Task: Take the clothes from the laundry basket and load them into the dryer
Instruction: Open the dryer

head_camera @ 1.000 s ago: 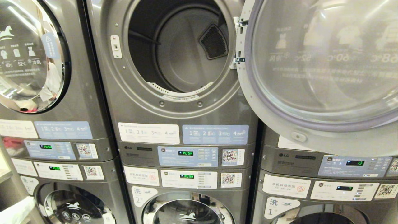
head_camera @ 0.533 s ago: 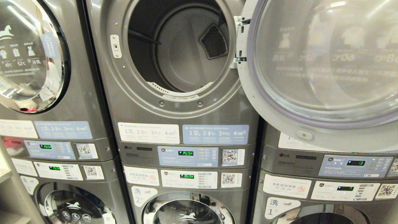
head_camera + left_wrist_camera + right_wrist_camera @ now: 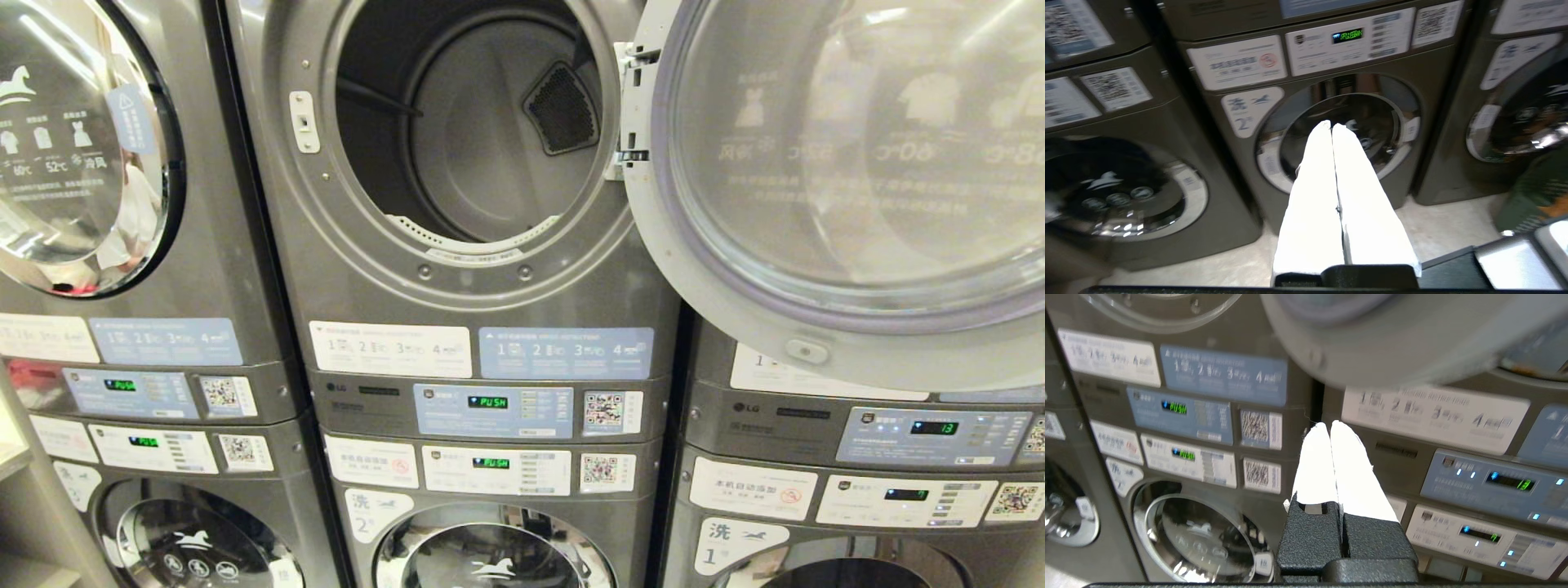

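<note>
The dryer (image 3: 473,131) stands open in the upper middle of the head view, its drum bare. Its round glass door (image 3: 849,163) hangs swung out to the right. Neither gripper shows in the head view. My left gripper (image 3: 1331,124) is shut and empty, its white fingers (image 3: 1310,204) pressed together and pointing at the lower washer door marked 2 (image 3: 1339,122). My right gripper (image 3: 1329,424) is shut and empty, in front of the seam between the middle and right machines, below the open door (image 3: 1404,339). The laundry basket is out of view. A dark green and orange cloth (image 3: 1535,196) shows low on the right.
Stacked grey machines fill the wall, with control panels (image 3: 490,408) and label stickers between the upper and lower drums. The left dryer's door (image 3: 73,139) is closed. Pale floor (image 3: 1445,228) lies before the washers. A grey and white part (image 3: 1515,261) sits near my left gripper.
The white tip of my left gripper at the head view's lower left corner has dropped out of sight. The open dryer door has swung a little further to the right.
</note>
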Available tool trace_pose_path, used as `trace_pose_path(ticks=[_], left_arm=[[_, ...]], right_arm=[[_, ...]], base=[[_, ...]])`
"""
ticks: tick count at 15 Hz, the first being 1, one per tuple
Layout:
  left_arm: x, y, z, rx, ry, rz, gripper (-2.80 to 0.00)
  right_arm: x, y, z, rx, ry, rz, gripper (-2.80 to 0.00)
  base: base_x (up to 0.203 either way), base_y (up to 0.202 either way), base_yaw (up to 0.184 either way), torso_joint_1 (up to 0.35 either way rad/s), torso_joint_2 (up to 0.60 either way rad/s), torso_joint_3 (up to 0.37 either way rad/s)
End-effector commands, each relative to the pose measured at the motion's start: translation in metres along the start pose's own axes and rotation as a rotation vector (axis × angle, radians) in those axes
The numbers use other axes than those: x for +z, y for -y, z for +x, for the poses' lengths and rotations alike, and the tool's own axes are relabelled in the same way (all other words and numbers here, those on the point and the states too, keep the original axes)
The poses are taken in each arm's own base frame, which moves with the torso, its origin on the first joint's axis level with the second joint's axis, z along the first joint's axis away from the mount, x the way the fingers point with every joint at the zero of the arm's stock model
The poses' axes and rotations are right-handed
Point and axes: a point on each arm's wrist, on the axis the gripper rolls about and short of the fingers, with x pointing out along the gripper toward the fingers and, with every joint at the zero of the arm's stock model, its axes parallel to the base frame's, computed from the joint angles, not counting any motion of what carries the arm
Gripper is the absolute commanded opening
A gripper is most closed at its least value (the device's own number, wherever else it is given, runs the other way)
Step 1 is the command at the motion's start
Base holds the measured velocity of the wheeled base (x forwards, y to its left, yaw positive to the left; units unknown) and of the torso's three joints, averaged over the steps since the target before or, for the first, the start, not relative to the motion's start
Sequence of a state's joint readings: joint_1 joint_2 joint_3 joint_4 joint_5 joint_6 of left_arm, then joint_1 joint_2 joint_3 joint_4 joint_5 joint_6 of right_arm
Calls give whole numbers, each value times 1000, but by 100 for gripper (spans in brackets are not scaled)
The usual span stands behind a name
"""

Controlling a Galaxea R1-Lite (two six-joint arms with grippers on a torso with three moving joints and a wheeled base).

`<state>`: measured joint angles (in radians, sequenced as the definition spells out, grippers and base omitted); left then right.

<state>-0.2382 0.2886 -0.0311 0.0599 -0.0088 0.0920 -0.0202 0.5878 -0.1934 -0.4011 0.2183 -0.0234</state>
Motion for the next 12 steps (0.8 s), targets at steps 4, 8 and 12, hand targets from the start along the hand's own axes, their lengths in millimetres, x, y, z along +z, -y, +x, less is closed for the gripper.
trace_pose_path(ticks=[4,8,12], left_arm=[[0,1,-1,129,-11,-7,-280],[-2,3,-4,244,14,-27,-280],[-10,7,-18,205,227,18,-280]], right_arm=[[-49,-9,-33,41,30,-10,-280],[-83,-16,-63,5,-92,14,-280],[-86,-15,-70,-108,-41,-48,-280]], base=[[0,0,0,0,0,0],[0,0,0,0,0,0],[0,0,0,0,0,0]])
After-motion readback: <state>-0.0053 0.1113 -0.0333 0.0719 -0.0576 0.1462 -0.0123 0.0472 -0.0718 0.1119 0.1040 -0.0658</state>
